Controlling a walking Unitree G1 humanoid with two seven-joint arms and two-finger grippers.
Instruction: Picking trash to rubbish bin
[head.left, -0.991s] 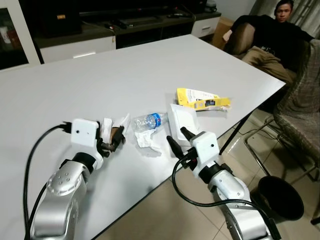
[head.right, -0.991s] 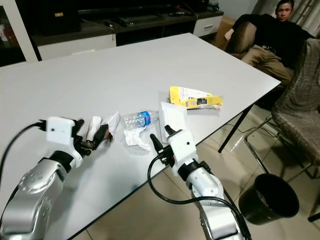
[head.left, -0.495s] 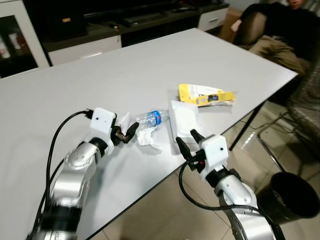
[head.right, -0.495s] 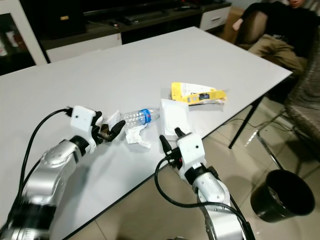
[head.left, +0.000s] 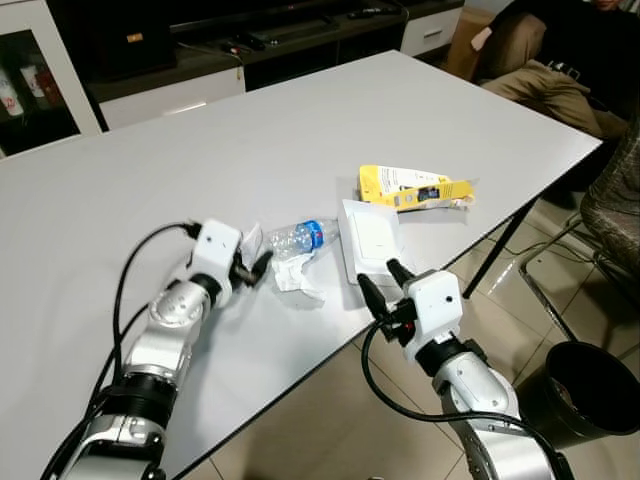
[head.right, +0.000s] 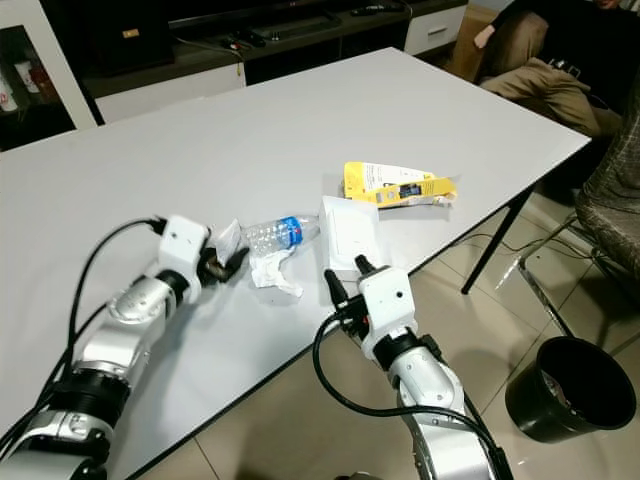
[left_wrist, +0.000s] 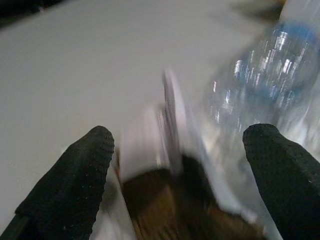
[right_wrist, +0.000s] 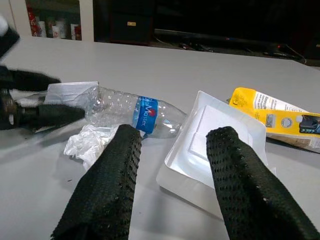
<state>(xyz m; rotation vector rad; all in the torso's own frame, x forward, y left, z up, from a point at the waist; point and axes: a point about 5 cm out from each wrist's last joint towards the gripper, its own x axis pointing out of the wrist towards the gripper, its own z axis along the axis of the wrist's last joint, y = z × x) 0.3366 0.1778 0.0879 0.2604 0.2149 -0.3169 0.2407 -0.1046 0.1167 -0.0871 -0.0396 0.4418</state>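
Crushed bottle (head.left: 296, 238), tissue (head.left: 296, 276), white tray (head.left: 370, 237), yellow packet (head.left: 412, 187) on table; black bin (head.left: 582, 390) on floor.

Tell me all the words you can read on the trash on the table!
"Master", partly readable, on the blue label of the crushed clear plastic bottle.
Print on the yellow packet: too small and blurred to read.
White square tray and crumpled white tissue: no words.

The table (head.left: 300, 110) is plain white. At mid-frame lies a clear plastic bottle (head.left: 295, 238) with a blue label, beside a crumpled white tissue (head.left: 296, 277) and a white tray (head.left: 370, 236). The packet (head.left: 412, 187) to the right is yellow with a dark printed strip. At lower right stands a black rubbish bin (head.left: 583, 390). Both silver arms end in textured black fingers (right_wrist: 111, 190).
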